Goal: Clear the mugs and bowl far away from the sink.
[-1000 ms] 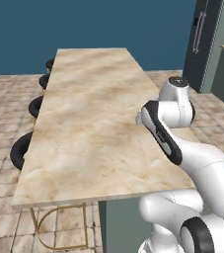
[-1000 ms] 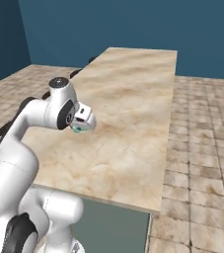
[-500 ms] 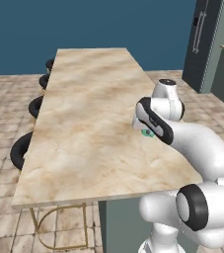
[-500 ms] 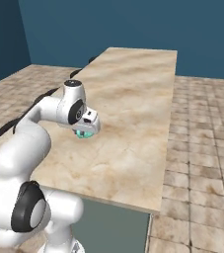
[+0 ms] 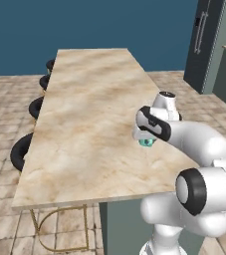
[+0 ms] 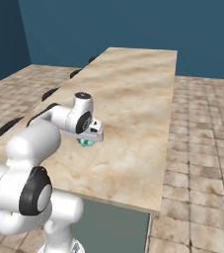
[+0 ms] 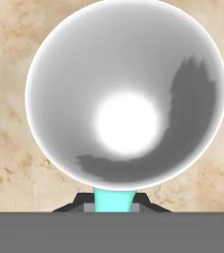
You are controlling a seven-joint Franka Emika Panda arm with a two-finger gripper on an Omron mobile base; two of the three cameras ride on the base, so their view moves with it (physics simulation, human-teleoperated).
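The teal mug (image 5: pixel 146 142) sat low over the marble counter (image 5: pixel 84 109), about midway across its width and toward the near end of the slab, far from the counter's distant end by the blue wall (image 5: pixel 84 25). From the right base camera the same mug (image 6: pixel 87 143) showed as a small turquoise patch just under the white hand, whether touching the stone or a shade above it I could not tell. The gripper (image 5: pixel 145 139) pointed down at the counter with its fingers drawn in tight on the mug, and from the hand's own camera the teal handle or wall of the mug (image 7: pixel 114 199) ran down between the two dark fingertips (image 7: pixel 148 202), while the mug's wide pale-grey mouth opened above them against the marble. The gripper (image 6: pixel 88 140) hung beneath the white wrist, about midway across the counter's width on that near stretch. Black stools (image 5: pixel 22 149) stood in a row along the counter's left long side. A dark tall cabinet (image 5: pixel 201 45) with a long handle stood well beyond the counter, off its right side on the tiled floor (image 6: pixel 202 148).
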